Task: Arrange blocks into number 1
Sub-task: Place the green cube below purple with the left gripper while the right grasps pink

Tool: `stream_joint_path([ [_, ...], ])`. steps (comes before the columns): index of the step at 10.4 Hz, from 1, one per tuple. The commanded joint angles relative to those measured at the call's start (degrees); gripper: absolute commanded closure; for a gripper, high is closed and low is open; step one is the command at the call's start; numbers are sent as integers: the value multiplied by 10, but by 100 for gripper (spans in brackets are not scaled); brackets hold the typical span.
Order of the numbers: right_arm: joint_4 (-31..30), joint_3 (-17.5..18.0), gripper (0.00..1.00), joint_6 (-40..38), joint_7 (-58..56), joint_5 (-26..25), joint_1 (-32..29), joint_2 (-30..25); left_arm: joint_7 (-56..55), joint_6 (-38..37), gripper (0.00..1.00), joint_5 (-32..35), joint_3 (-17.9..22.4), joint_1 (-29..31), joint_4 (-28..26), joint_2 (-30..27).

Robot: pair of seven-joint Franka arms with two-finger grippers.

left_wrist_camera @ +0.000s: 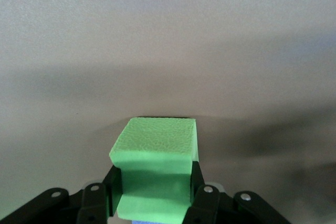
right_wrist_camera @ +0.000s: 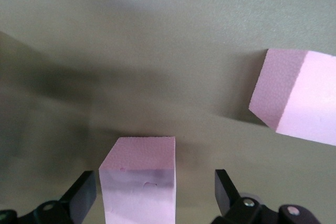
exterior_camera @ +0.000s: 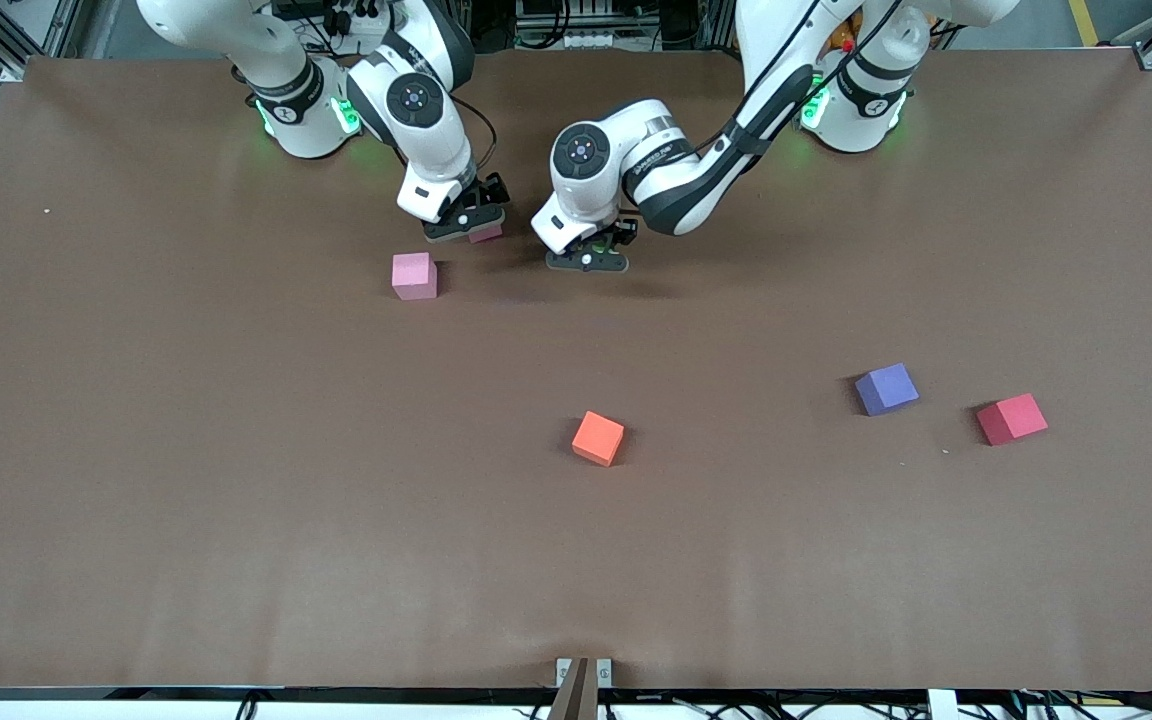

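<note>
Brown desk (exterior_camera: 236, 500): left claw (left_wrist_camera: 152, 208) clamping green block (left_wrist_camera: 155, 156); right claw (right_wrist_camera: 155, 195) gaping apart around pink block (right_wrist_camera: 139, 182), second pink block (exterior_camera: 414, 275) sitting just beside.

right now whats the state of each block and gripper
left gripper: shut on green block
green block: gripped
right gripper: open around a pink block
pink block between its fingers: ungripped
second pink block: loose on table
orange block: loose
purple block: loose
red block: loose
</note>
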Motion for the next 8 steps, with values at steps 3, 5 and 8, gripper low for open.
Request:
stream_joint_path([
  [3,-6,1,0,22,-1,16,8,17,-3,-19,0,15,5,-2,11,-17],
  [5,-5,1,0,33,3,17,13,23,-4,-38,0,13,7,18,28,-55],
  [8,-4,1,0,37,4,17,15,28,-26,-42,0,7,45,42,103,-73],
])
